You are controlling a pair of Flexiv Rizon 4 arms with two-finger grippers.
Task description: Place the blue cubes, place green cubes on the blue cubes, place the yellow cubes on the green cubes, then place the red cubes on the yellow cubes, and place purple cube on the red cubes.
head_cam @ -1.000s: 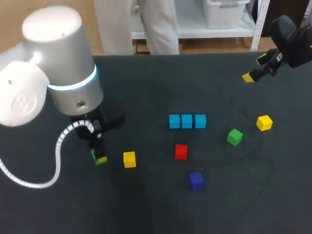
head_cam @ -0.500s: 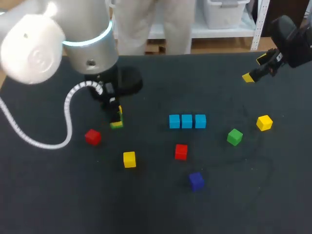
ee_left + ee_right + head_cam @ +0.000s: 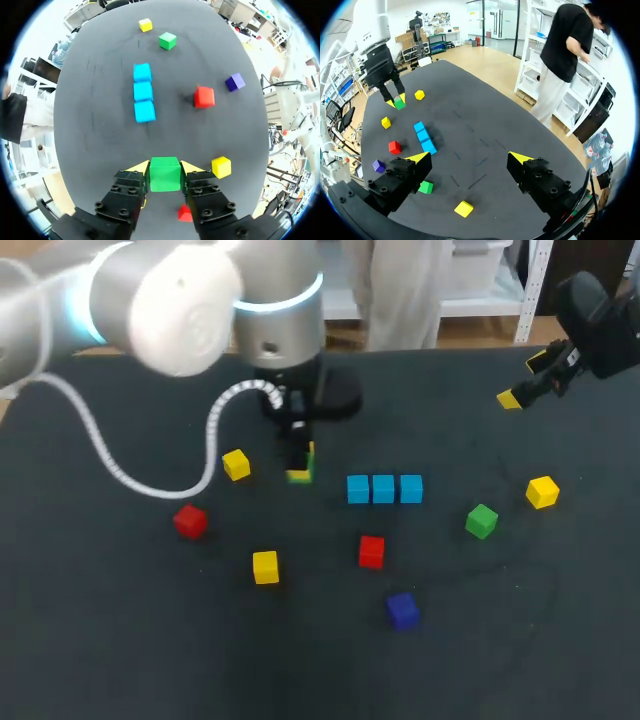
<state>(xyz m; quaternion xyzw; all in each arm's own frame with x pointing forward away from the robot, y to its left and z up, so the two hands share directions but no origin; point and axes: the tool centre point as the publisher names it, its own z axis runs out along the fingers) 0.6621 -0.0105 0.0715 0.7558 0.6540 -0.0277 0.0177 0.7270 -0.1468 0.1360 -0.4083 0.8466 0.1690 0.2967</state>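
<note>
A dark matte table (image 3: 120, 660) carried the scattered blocks, and the silver left arm (image 3: 200, 300), trailing a white coiled cable (image 3: 150, 483), reached in over its middle. The black right arm (image 3: 600, 320) hung at the table's far right corner, well apart from all the blocks. The left gripper (image 3: 299, 462) pointed down just beside the left end of a row of three light blue cubes (image 3: 384, 489) without touching it, its yellow-tipped fingers closed from both sides on a bright green cube (image 3: 165, 174). The right gripper (image 3: 470, 159) stood with its jaws spread wide and nothing between them. The three blue cubes lay side by side, touching, near the table's centre. A second green cube (image 3: 481, 521) sat to the right of the row, with a yellow cube (image 3: 542, 492) just beyond it. A red cube (image 3: 371, 551) lay in front of the row, and a purple cube (image 3: 403, 610) nearer still to the front edge. To the left lay another yellow cube (image 3: 265, 567), a second red cube (image 3: 190, 521) and a third yellow cube (image 3: 236, 464), the last near the left gripper.
</note>
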